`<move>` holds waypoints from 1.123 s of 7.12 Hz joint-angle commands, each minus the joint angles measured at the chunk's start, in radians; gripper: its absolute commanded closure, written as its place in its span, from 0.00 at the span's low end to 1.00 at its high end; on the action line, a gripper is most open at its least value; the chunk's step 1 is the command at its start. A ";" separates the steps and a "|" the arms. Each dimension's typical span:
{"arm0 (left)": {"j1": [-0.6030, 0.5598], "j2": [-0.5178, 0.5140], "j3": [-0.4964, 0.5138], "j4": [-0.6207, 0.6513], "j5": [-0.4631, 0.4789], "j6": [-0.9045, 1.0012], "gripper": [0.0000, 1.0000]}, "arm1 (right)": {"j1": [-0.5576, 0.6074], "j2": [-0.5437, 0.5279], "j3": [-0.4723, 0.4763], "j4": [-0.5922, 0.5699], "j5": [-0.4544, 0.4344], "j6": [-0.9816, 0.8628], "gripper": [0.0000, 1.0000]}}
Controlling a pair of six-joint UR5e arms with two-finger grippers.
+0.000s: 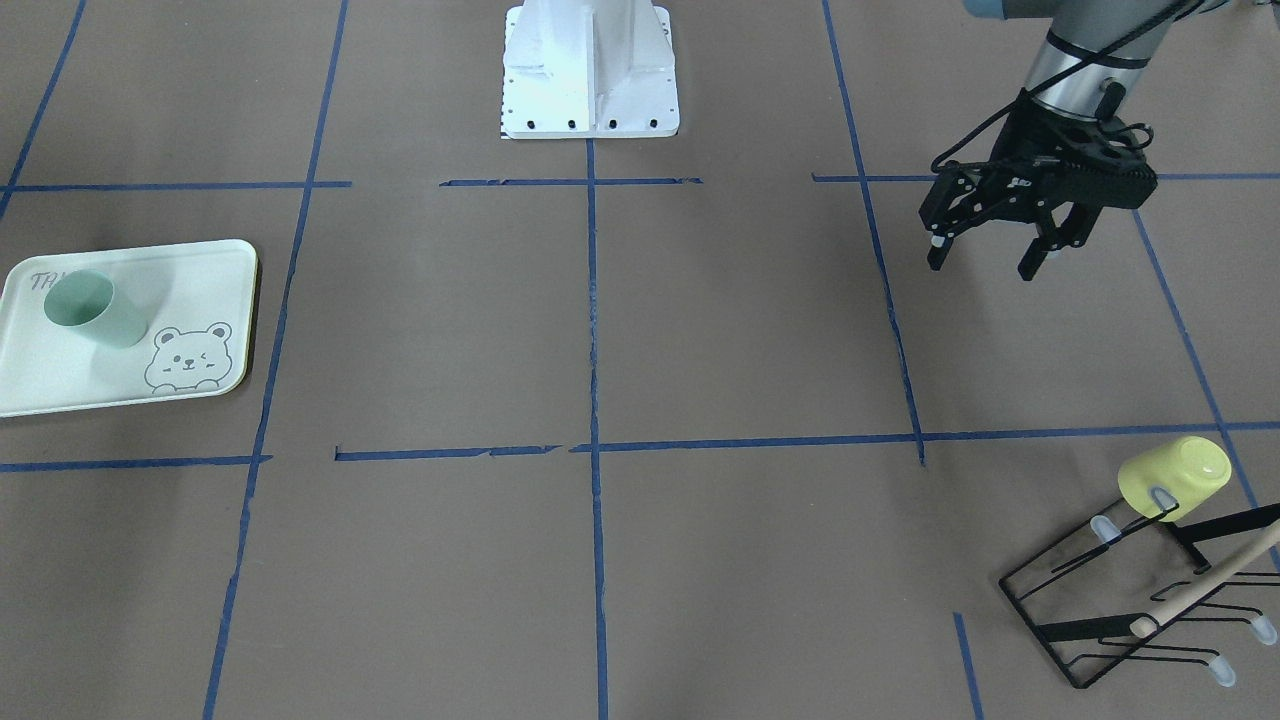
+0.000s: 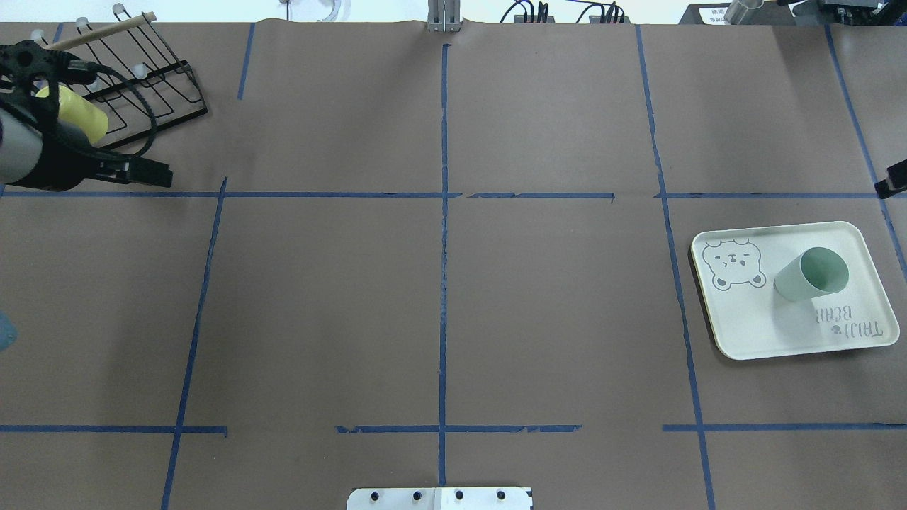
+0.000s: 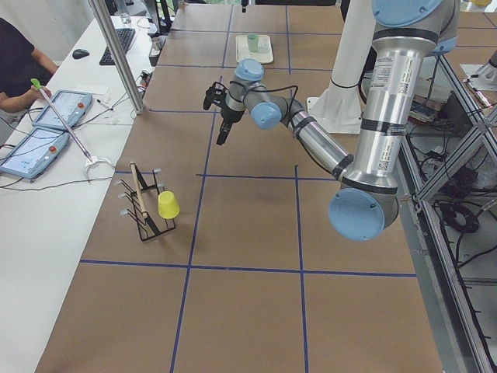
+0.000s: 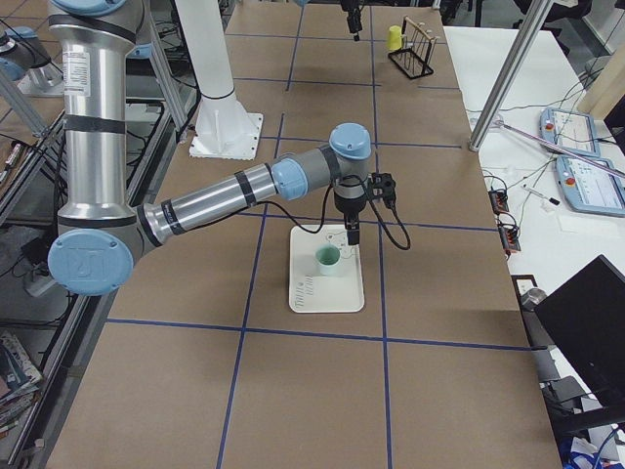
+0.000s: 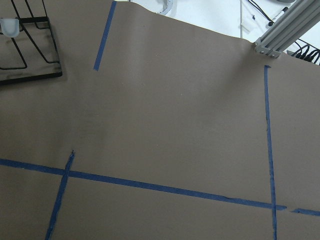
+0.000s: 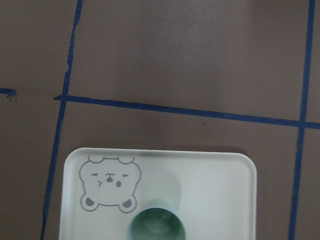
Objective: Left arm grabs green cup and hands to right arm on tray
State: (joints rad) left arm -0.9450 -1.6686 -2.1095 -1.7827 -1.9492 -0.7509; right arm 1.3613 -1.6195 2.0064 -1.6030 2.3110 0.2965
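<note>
The green cup stands upright on the tray, near its lettered end. Both also show in the overhead view, cup and tray, and in the right wrist view, cup and tray. My left gripper is open and empty, held above the table far from the tray, close to the rack. My right gripper hangs well above the tray's far edge, apart from the cup. Only a black tip of it shows in the overhead view, but it is open.
A yellow cup hangs upside down on a black wire rack with a wooden stick, at the table's corner on my left. The white robot base stands at the near middle edge. Blue tape lines cross the brown table.
</note>
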 commanded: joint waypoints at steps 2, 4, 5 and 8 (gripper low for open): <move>-0.358 0.101 0.015 0.234 -0.302 0.640 0.00 | 0.185 -0.107 -0.015 -0.049 0.031 -0.145 0.00; -0.451 0.105 0.017 0.473 -0.307 0.890 0.00 | 0.252 -0.172 -0.006 -0.041 0.028 -0.146 0.00; -0.455 0.105 0.003 0.553 -0.310 0.894 0.00 | 0.256 -0.184 -0.005 -0.044 0.027 -0.158 0.00; -0.457 0.104 0.072 0.591 -0.329 0.894 0.00 | 0.256 -0.229 0.025 -0.049 0.031 -0.241 0.00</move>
State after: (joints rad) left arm -1.4010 -1.5661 -2.0551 -1.1998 -2.2699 0.1413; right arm 1.6160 -1.8325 2.0237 -1.6510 2.3409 0.0841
